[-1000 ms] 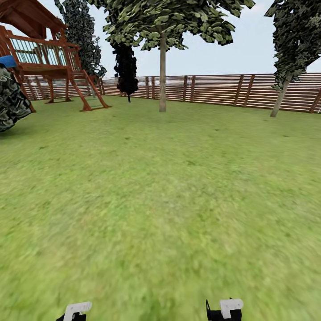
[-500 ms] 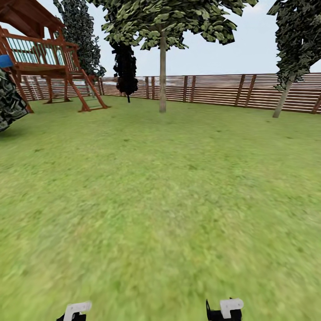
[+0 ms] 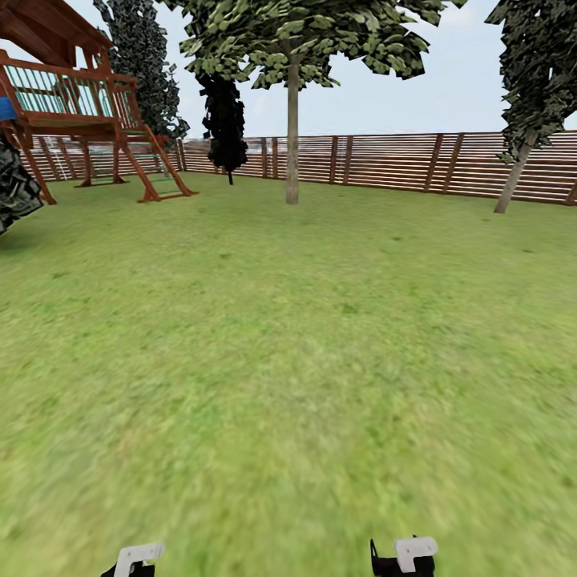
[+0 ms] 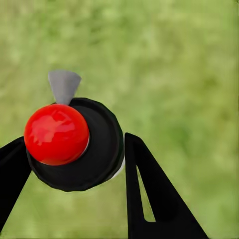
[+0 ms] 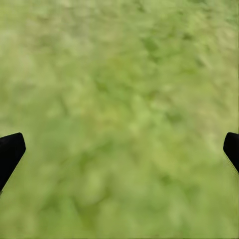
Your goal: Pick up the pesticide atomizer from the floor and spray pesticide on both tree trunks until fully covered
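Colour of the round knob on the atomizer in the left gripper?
Glossy red knob, clearest in left wrist view.

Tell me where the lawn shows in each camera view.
Head view: the lawn runs from the fence down to the bottom edge.
Left wrist view: lawn behind the pesticide atomizer held in the left gripper.
Right wrist view: lawn between the fingers of the open right gripper.
Shared landmark: the blurry green grass itself.

Open lawn [image 3: 304, 361] ahead (tree [image 3: 292, 136] beyond)
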Robot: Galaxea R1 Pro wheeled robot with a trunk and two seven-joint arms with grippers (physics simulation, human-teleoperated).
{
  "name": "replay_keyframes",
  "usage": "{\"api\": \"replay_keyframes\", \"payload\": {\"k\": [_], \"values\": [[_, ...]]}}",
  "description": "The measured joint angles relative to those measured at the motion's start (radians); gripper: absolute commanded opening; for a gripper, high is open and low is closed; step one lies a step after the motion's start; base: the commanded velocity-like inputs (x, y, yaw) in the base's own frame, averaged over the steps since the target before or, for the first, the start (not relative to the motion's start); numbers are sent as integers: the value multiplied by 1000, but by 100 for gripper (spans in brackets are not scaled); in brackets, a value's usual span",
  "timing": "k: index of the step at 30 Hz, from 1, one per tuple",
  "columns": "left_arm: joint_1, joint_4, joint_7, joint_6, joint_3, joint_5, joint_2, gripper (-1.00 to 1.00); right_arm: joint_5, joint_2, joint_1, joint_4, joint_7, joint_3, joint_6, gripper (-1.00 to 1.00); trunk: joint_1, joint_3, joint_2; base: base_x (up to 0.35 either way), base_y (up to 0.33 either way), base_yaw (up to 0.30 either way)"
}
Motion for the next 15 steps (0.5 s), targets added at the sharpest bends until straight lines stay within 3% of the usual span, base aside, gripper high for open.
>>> {"api": "replay_keyframes", "payload": {"k": [15], "values": [[0,0,0,0,0,0,0,-100,0,0,0,0,0,0,0,100,0,0,0,339,0,0]]}}
